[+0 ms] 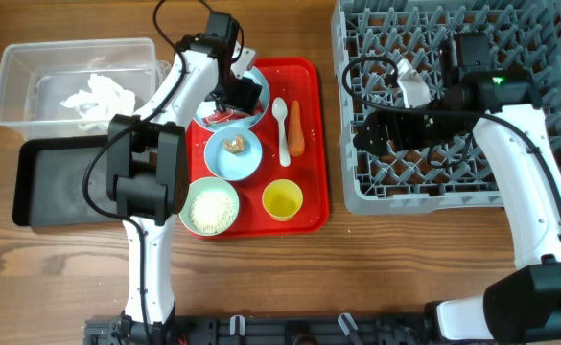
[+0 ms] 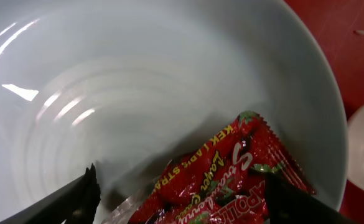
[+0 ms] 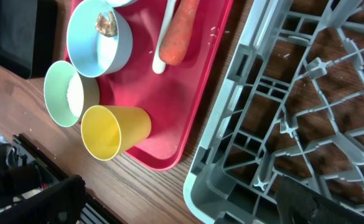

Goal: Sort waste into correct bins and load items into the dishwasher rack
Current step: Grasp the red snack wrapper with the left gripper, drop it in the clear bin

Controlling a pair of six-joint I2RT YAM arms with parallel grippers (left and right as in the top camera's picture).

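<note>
My left gripper (image 1: 237,96) (image 2: 185,199) is open, low over the pale blue plate (image 2: 138,93) (image 1: 260,81), with its fingers either side of the red wrapper (image 2: 231,180) lying on it. White tissue (image 1: 98,96) lies in the clear tub (image 1: 16,67); the black tray (image 1: 64,182) is in front of it. The blue bowl (image 1: 246,161) holds a brown lump (image 1: 233,145). Rice (image 1: 211,206) fills the green bowl (image 3: 54,93). The yellow cup (image 1: 282,199), spoon (image 1: 282,125) and carrot (image 1: 296,127) sit nearby. My right gripper (image 1: 366,134) (image 3: 178,199) is open and empty over the left edge of the grey rack (image 1: 539,38).
The plate, bowls, cup, spoon and carrot all sit on a flat red serving tray (image 1: 314,172) between the bins and the rack. The left arm's base stands at the tray's front left. A black rail runs along the table's front edge.
</note>
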